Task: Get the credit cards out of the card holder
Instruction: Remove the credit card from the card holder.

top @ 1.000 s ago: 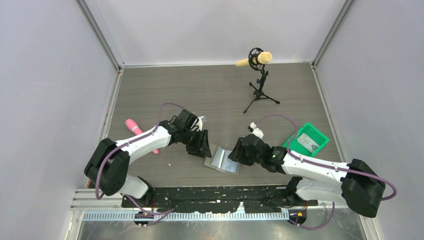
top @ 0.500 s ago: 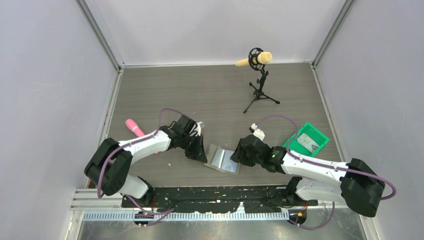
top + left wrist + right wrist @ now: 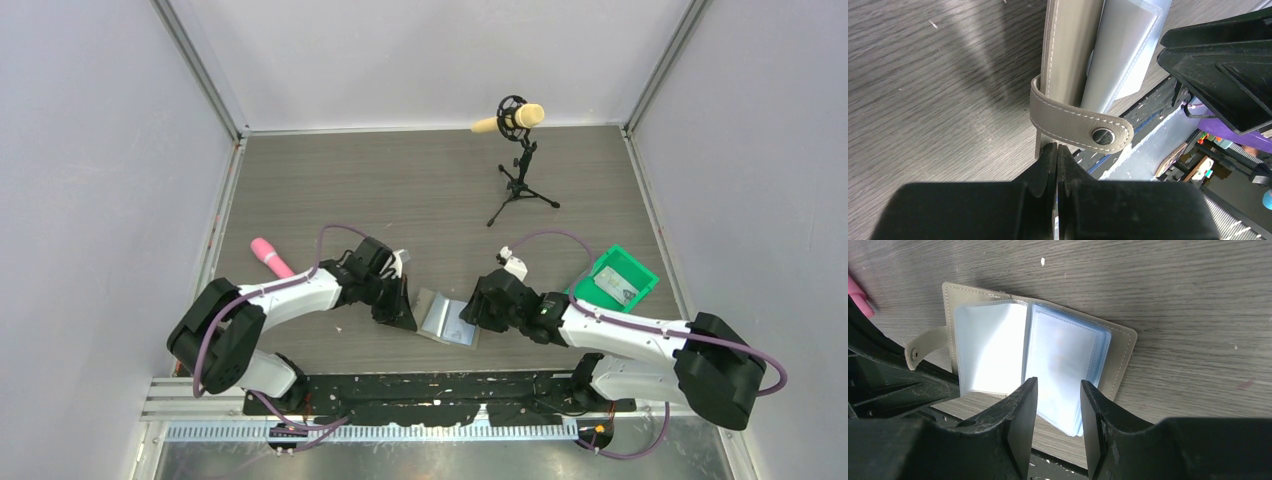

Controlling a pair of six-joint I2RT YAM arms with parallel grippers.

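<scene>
The card holder (image 3: 447, 318) lies open on the table near the front edge, grey-olive outside with light blue clear pockets (image 3: 1058, 350). Its snap strap (image 3: 1078, 122) curls over the left cover. My left gripper (image 3: 406, 316) is shut, its tips (image 3: 1057, 147) at the near left corner of that cover, with nothing visible between them. My right gripper (image 3: 471, 311) is open, its jaws (image 3: 1059, 384) on either side of the near edge of the right-hand pockets. A pale credit card (image 3: 612, 284) lies in the green bin. Any cards in the pockets show only faintly.
The green bin (image 3: 641, 270) sits at the right beside my right arm. A pink object (image 3: 269, 256) lies left of my left arm. A microphone on a small tripod (image 3: 519, 165) stands at the back. The black base rail (image 3: 430, 385) runs just in front of the holder.
My left gripper has shut and moved down and nearer, to the holder's left edge. The right gripper's jaws have narrowed slightly; the right arm has barely shifted.
</scene>
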